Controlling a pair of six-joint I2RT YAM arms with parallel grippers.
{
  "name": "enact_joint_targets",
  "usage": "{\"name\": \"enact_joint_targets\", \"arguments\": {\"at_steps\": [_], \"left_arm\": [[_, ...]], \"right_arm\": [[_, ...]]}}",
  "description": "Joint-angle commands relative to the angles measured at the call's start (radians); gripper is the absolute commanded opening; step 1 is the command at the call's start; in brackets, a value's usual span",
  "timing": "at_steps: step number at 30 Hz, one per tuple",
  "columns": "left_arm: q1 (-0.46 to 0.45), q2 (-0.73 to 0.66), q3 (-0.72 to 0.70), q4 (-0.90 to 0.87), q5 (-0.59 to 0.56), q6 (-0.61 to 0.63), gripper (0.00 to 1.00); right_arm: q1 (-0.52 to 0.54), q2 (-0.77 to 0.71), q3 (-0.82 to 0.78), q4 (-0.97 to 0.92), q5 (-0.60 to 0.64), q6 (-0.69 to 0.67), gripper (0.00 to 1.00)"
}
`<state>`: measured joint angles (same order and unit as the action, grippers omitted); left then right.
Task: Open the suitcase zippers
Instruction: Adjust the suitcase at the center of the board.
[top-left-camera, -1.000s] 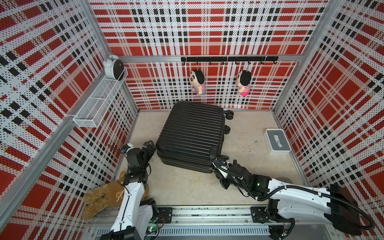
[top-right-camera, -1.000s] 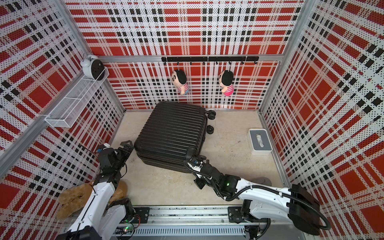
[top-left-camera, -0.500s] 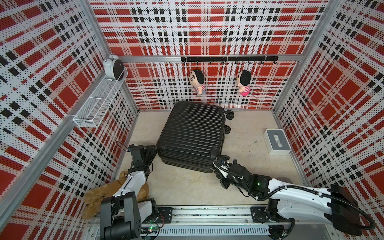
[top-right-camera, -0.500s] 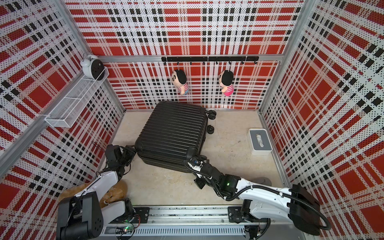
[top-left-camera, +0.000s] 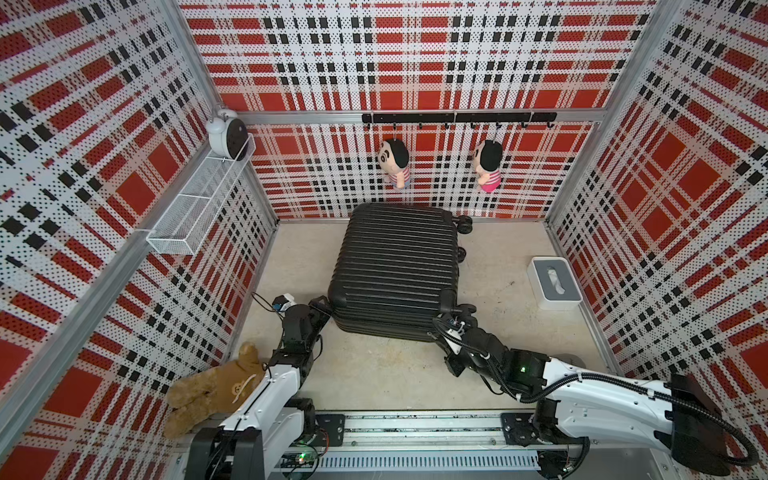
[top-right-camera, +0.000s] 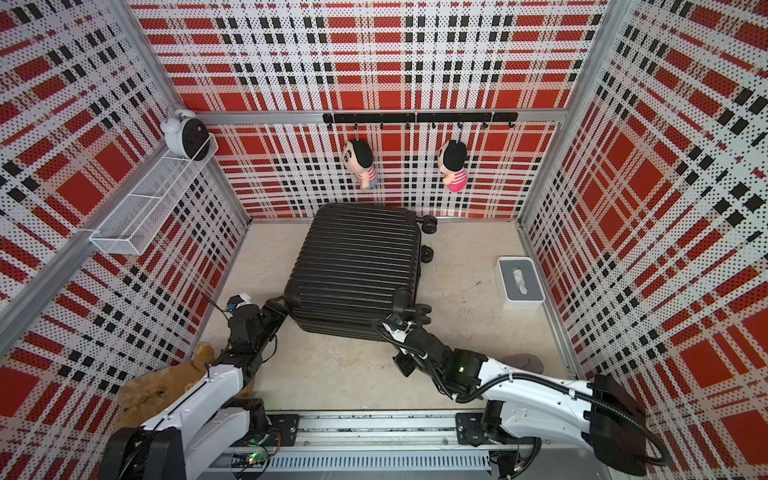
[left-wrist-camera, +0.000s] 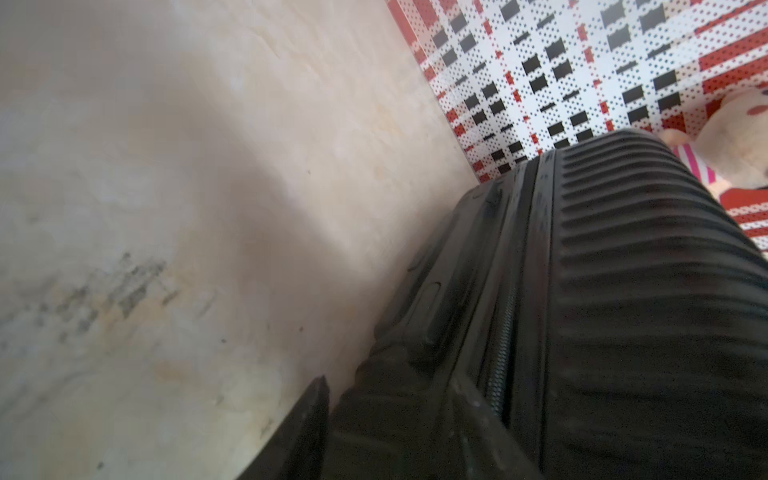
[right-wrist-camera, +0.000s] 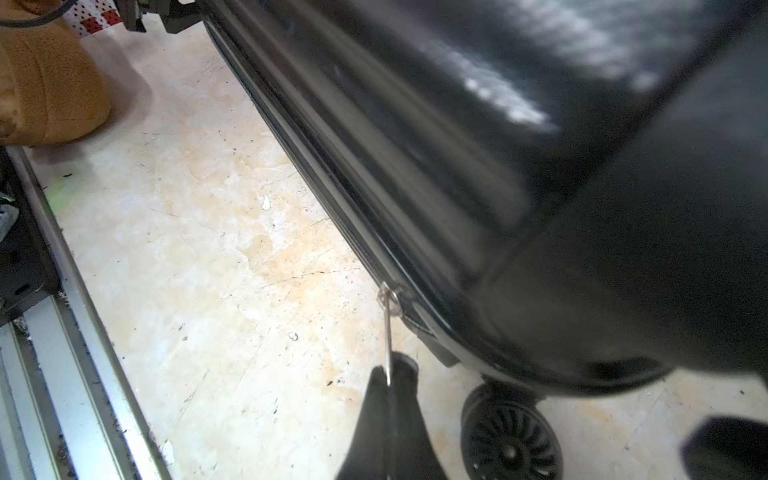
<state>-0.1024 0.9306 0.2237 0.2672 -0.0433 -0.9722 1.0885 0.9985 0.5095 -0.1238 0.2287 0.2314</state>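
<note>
**Left gripper** (top-left-camera: 321, 305): a corner of the suitcase (top-left-camera: 397, 266) touches its tips, with the case lying directly ahead; it stands half open. Only the left wrist view shows the zipper track (left-wrist-camera: 498, 332) running ahead along the seam. **Right gripper** (right-wrist-camera: 390, 376): pinched on the thin metal zipper pull (right-wrist-camera: 388, 328), seen in its wrist view alone.

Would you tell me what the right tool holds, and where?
The right tool pinches the thin cord on the zipper ring, at its free end.
</note>
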Motion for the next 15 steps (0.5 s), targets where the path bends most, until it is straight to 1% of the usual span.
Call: {"name": "enact_joint_targets", "arguments": {"at_steps": [1,3,7,10,15], "left_arm": [[-0.131,-0.002,-0.036,-0.092,0.092,-0.02,0.5],[-0.197,-0.001,-0.041,-0.092,0.073,-0.042,0.5],[-0.294,-0.012,-0.052,-0.092,0.027,-0.084,0.5],[-0.395,-0.018,-0.065,-0.089,-0.024,-0.128,0.5],[-0.556,0.039,-0.069,-0.037,-0.1,-0.197,0.5]], "right_arm": [[0.01,-0.029,0.005,0.03,-0.029,0.03,0.0],[0.011,-0.026,0.005,0.034,-0.029,0.041,0.0],[0.014,-0.011,0.006,0.053,-0.03,0.052,0.0],[0.017,0.009,0.004,0.072,-0.034,0.055,0.0],[0.021,0.05,0.011,0.1,-0.045,0.058,0.0]]}}
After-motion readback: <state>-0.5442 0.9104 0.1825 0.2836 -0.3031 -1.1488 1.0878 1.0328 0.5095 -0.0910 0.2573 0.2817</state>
